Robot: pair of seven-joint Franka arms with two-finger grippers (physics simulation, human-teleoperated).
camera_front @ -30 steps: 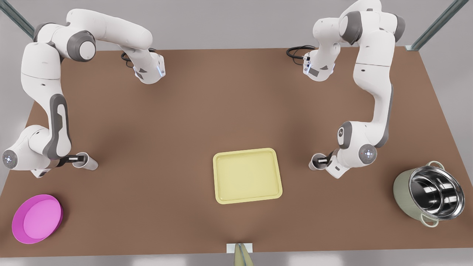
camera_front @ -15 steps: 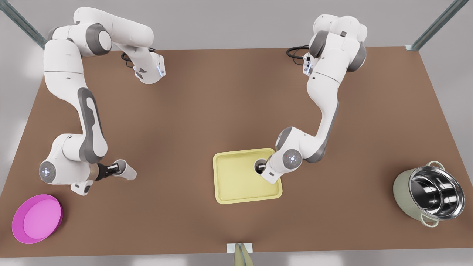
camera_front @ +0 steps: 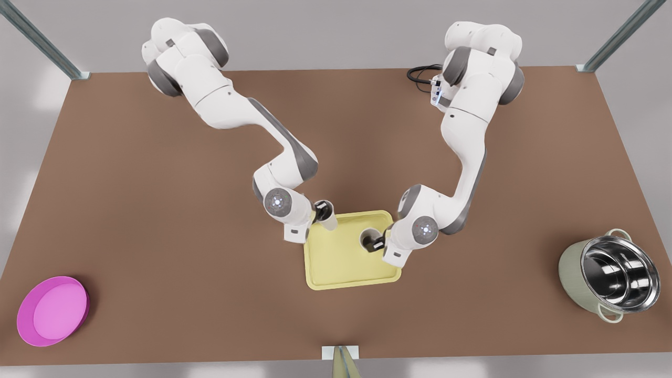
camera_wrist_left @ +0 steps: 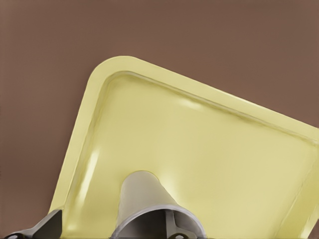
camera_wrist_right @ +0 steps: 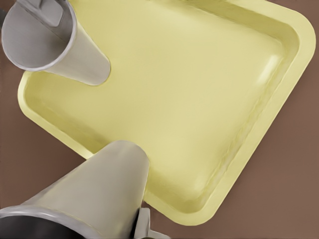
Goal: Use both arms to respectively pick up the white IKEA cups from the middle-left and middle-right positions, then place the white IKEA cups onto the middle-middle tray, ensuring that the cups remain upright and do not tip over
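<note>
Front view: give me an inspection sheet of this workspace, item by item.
Surface: brown table.
Job's things: yellow tray; one white cup upright over its far corner on the front view's left, other cup upright near its opposite edge.
Clutter: magenta plate, steel-lined pot.
Grippers: left pincer and right pincer each shut on a cup.
Cables: black loop at an arm base.
Surroundings: metal frame struts, grey backdrop.

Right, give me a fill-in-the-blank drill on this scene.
1. The right gripper holds its white cup over the pale yellow ___.
2. The left gripper holds another white ___ at that tray's far corner.
3. The magenta plate lies at the front view's ___.
Missing words: tray; cup; left.
</note>
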